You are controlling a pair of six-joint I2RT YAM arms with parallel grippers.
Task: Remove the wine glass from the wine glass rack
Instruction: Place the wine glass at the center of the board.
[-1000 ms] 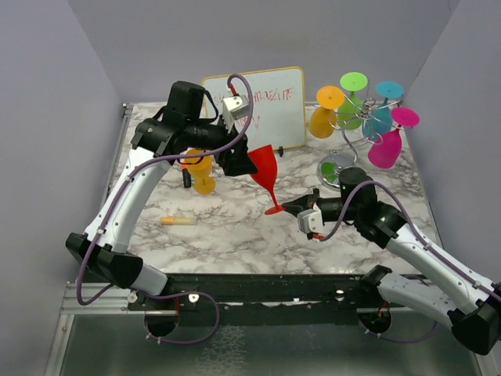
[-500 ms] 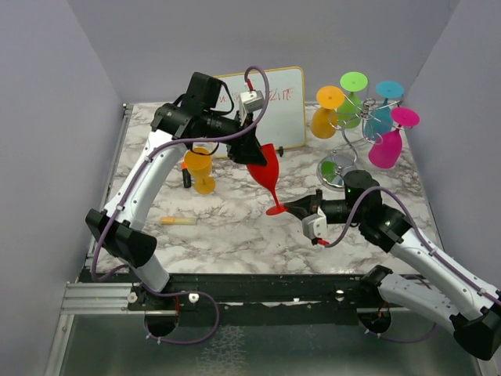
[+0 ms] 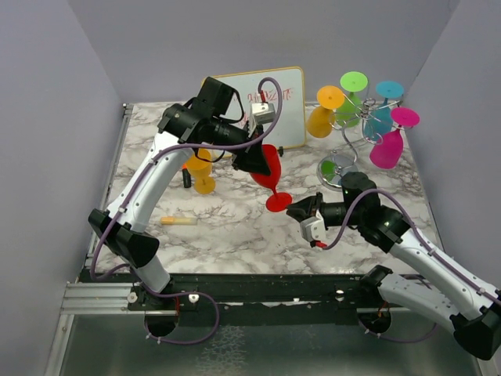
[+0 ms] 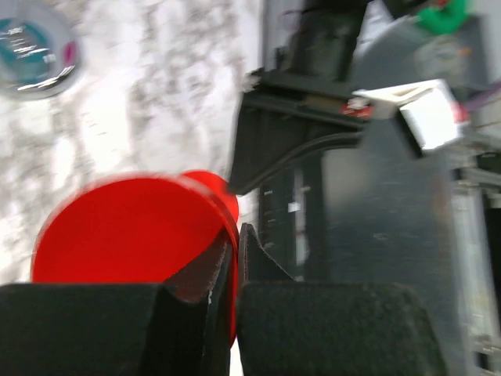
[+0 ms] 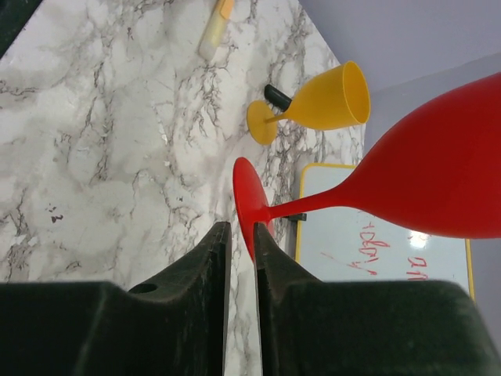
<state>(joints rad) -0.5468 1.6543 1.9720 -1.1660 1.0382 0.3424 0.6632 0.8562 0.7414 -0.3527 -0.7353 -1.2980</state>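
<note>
– Red glass [image 3: 266, 167]: where is it?
– Up in the air, off the rack [image 3: 333, 166]. The left gripper [image 4: 237, 266] pinches its rim. The right gripper [image 5: 241, 235] is open a bit, near its foot.

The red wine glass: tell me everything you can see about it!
The red wine glass looks like smooth, shiny plastic: a deep bowl, a thin stem and a round flat foot. It leans tilted over the marble table, bowl higher than foot. The left gripper pinches the bowl's rim between its fingers. The right gripper has its fingers either side of the foot's edge; whether they squeeze it is unclear.
</note>
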